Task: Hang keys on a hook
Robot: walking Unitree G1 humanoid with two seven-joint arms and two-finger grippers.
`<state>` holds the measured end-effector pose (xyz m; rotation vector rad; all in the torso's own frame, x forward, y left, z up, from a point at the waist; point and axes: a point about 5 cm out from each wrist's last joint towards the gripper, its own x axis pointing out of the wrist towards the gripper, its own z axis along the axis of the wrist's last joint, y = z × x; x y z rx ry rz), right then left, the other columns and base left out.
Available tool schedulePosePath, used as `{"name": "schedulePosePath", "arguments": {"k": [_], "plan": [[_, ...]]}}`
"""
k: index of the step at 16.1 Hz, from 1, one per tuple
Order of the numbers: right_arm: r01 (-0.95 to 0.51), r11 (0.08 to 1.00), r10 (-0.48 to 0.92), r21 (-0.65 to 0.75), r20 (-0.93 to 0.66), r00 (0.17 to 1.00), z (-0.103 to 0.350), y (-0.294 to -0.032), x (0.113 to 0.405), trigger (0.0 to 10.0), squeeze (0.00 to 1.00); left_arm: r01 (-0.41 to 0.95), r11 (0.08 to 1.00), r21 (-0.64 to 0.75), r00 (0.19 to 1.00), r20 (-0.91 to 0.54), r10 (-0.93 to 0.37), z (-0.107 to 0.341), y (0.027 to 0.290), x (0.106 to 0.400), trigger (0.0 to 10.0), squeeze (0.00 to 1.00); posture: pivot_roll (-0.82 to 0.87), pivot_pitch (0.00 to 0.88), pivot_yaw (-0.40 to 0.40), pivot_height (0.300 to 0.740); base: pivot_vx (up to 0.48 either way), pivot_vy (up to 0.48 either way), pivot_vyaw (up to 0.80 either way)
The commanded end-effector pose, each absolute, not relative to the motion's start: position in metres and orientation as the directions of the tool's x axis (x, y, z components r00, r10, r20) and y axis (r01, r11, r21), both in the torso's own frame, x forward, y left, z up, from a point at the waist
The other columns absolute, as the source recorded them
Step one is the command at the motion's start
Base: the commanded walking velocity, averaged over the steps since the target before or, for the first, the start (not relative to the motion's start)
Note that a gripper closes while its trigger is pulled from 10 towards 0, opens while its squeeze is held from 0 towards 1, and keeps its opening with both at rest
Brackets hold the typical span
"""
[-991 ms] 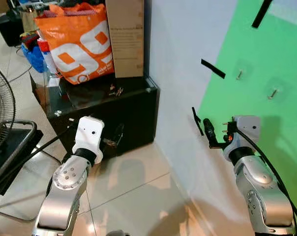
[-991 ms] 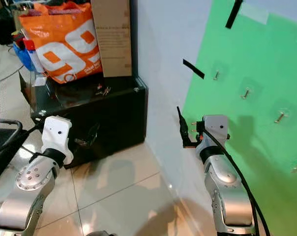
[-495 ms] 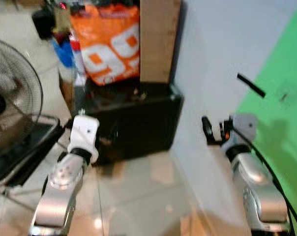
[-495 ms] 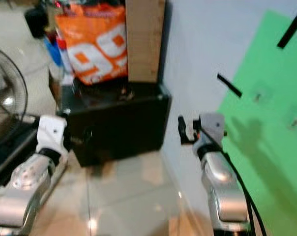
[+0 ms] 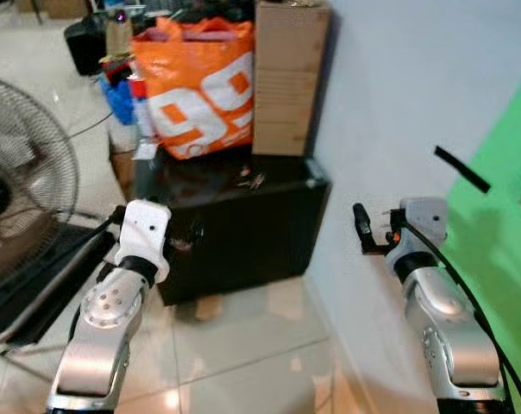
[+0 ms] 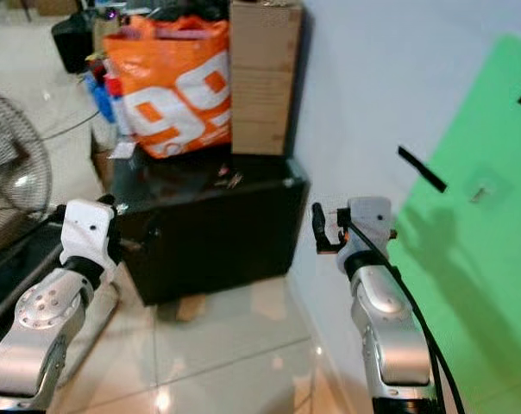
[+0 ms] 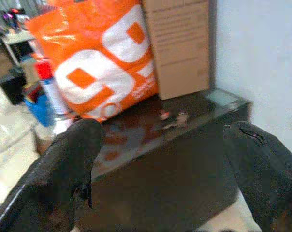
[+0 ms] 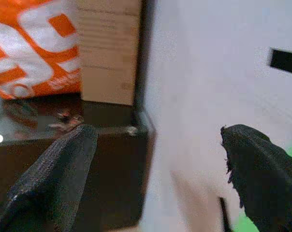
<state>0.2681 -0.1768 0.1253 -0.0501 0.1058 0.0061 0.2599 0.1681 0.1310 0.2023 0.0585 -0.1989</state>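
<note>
The keys (image 5: 251, 180) lie on the glossy top of a black cabinet (image 5: 243, 233) that stands against the white wall (image 5: 390, 103), near the front edge and just in front of a tall cardboard box (image 5: 289, 78). Beside the box, an orange and white shopping bag (image 5: 196, 86) takes up most of the back of the cabinet top, and more clutter sits behind and to its left, including a blue bag (image 5: 120, 97) and a spray can (image 7: 49, 87). A standing fan (image 5: 19, 185) is on the floor at the robot's left, with a dark chair frame (image 5: 36, 285) below it.

The left gripper (image 7: 160, 164) is held up in front of the cabinet's face, its 2 fingers (image 7: 71, 159) spread wide, with nothing between them; the keys show in the gap beyond. The right gripper (image 8: 155, 169) is raised close to the wall, also spread and empty.

To the right, a green sheet (image 6: 485, 216) covers the wall, with 1 small hook (image 6: 479, 194) visible on it and a strip of black tape (image 6: 422, 169) at its edge. The keys are well apart from that hook, with the cabinet corner and a stretch of bare wall between them.
</note>
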Motion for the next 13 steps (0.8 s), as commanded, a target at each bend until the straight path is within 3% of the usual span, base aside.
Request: {"name": "schedulePosePath", "arguments": {"k": [1,13], "plan": [[0.001,0.999,-0.006,-0.049,-0.1,0.995,0.1262,-0.1805,0.268,10.0,1.0,0.224,0.954,0.196,0.974,-0.068,-0.215,0.1334,0.1639,0.2604,10.0,0.0,0.03,0.0,-0.014,0.74,0.334,0.0,0.0],[-0.011,0.998,0.003,-0.069,-0.12,0.993,0.1195,-0.18,0.2675,10.0,1.0,0.236,0.952,0.197,0.971,-0.07,-0.227,0.1336,0.1641,0.2613,10.0,0.0,0.03,0.0,-0.015,0.74,0.354,0.0,0.0]]}}
